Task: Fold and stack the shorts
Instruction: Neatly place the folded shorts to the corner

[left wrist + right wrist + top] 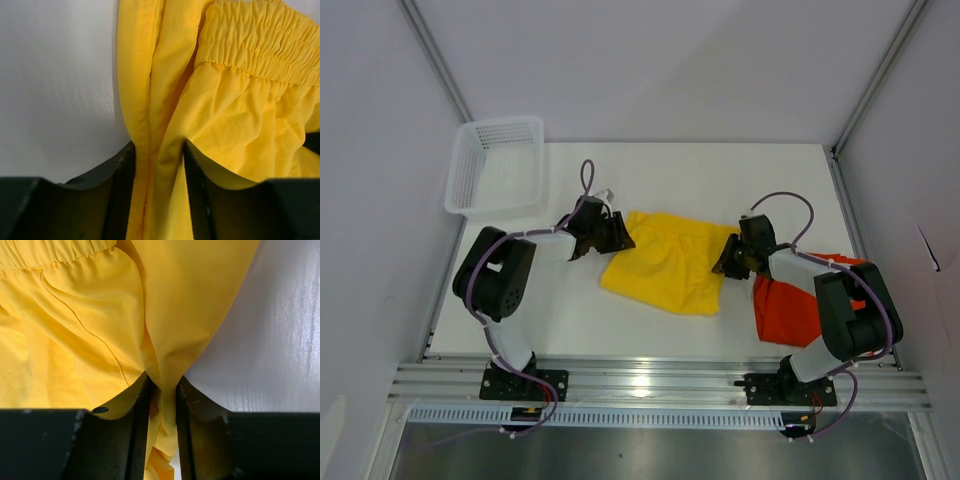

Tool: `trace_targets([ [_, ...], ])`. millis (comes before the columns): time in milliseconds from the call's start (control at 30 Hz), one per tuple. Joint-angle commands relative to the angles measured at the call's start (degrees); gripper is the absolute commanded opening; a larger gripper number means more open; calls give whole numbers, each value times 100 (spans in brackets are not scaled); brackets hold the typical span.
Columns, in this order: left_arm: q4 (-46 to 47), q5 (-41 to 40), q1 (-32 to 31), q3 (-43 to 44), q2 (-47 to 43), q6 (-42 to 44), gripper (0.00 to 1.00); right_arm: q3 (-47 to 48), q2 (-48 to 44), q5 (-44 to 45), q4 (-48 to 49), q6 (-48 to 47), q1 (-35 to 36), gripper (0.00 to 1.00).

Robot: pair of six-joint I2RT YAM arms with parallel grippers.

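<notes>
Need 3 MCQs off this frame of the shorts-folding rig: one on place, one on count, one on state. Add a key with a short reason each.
1. Where does the white mesh basket stand?
A. at the far left corner of the table
B. at the near right edge
C. between the two arm bases

2. How many pairs of shorts lie on the table?
A. one
B. two
C. three

3. What is the left end effector doing?
A. hanging open above bare table
B. closing on the yellow shorts
C. shut on the basket rim

Key:
1 A: the top view shows the basket at the far left corner.
2 B: the yellow shorts lie in the middle and the orange-red shorts at the right.
3 B: the left wrist view shows a fold of yellow fabric between its closing fingers.
</notes>
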Motion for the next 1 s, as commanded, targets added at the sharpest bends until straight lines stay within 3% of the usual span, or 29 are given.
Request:
trace_targets([
  [0, -158, -225, -182, 171, 198, 17, 44, 251, 127, -15, -71, -73, 96, 25],
  [133, -272, -603, -332, 198, 111, 53, 25, 366, 127, 29, -132, -55, 183, 19],
  [167, -290, -656, -384, 181, 76, 52, 18, 401, 127, 98, -237, -73, 192, 12],
  [300, -421, -973, -499, 155, -126, 0, 0, 655, 66, 397, -659, -196, 263, 2],
  [667, -1142, -2405, -1307, 321, -907, -536, 0, 1806, 127, 1996, -2188, -399, 1044, 0],
  [967, -1231, -2748, -1755, 260, -1497, -625, 0, 1939, 92, 1471, -1978, -73, 1282, 0],
])
